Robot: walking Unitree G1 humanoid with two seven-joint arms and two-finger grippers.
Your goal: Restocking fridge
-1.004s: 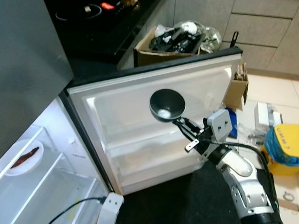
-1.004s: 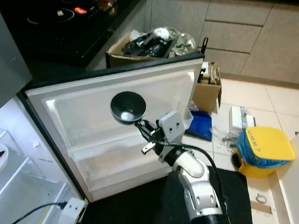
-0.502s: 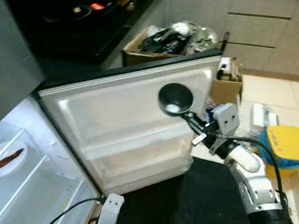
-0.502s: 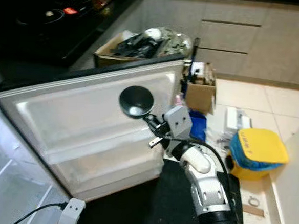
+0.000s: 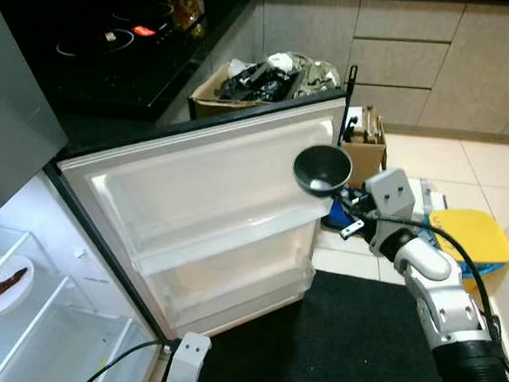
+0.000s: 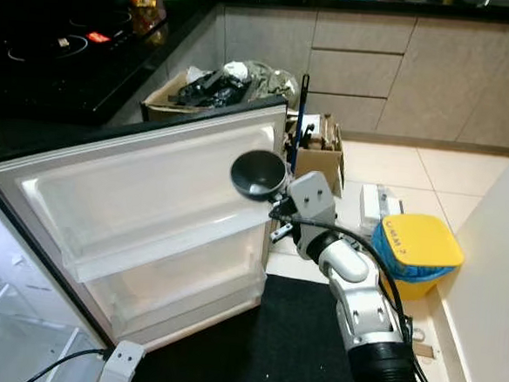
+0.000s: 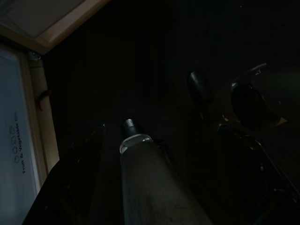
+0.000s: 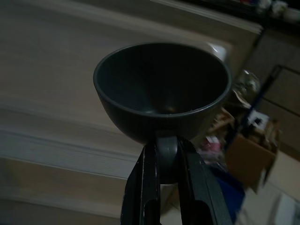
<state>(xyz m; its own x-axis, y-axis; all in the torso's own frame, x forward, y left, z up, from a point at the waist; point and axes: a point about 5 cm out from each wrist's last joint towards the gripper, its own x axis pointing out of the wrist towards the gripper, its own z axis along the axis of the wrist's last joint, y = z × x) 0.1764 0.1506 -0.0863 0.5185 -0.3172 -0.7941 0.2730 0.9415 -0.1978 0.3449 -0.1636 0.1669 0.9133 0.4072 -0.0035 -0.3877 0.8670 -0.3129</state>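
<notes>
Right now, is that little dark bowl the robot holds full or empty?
Empty. The right wrist view looks into the dark bowl, pinched by the right gripper, and shows bare inner walls.

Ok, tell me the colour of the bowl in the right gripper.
Dark grey bowl, clearest in the right wrist view.

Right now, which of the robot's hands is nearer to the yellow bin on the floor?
The right. Its right hand, holding a dark bowl in front of the open fridge door, is a short way from the yellow bin. The left hand hangs low by the fridge, much farther away.

left tool (image 7: pixel 140 154) lost in darkness, fridge (image 5: pixel 19 314) interior cropped at frame edge
</notes>
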